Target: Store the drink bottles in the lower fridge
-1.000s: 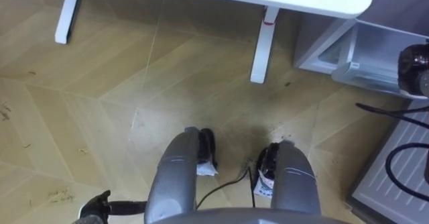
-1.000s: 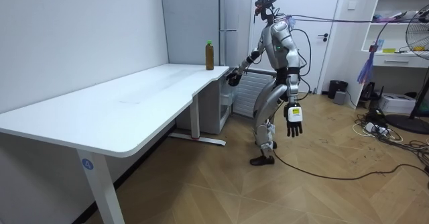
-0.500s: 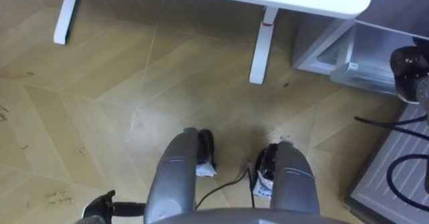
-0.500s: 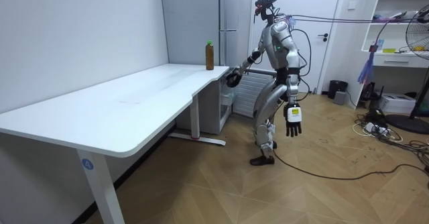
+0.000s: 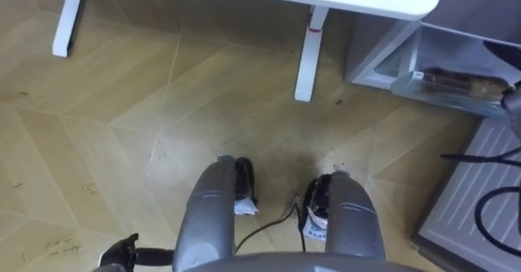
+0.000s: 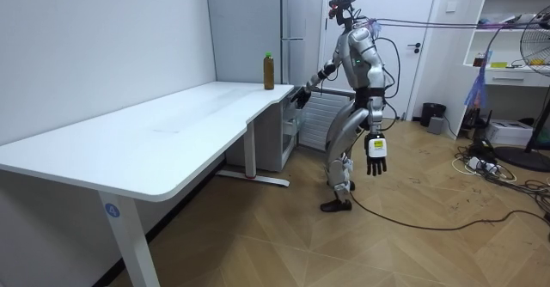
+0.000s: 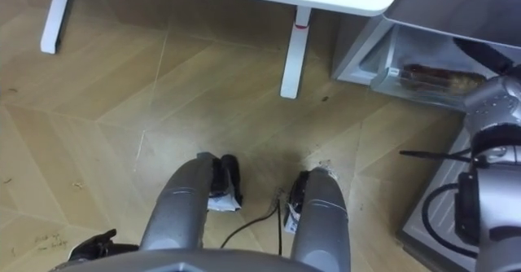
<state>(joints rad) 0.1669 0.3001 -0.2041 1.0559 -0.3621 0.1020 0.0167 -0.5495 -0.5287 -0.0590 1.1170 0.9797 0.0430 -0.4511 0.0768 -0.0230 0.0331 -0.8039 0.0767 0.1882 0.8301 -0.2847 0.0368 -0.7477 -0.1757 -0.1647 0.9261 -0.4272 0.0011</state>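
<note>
Bottle [image 6: 269, 70] upright on desk [image 6: 172, 132], left hand [image 6: 375, 149] hanging with straight fingers [image 6: 375, 168]

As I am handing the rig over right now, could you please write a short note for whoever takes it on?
Left hand: open, empty, hanging at the robot's side.
Right hand: held out by the desk's corner, towards the fridge.
Drinks: one bottle stands on the desk. What looks like a brown bottle lies in a clear shelf of the open lower fridge.
Done: seemingly one drink in.
Left: fetch the bottle from the desk and put it in the fridge.
</note>
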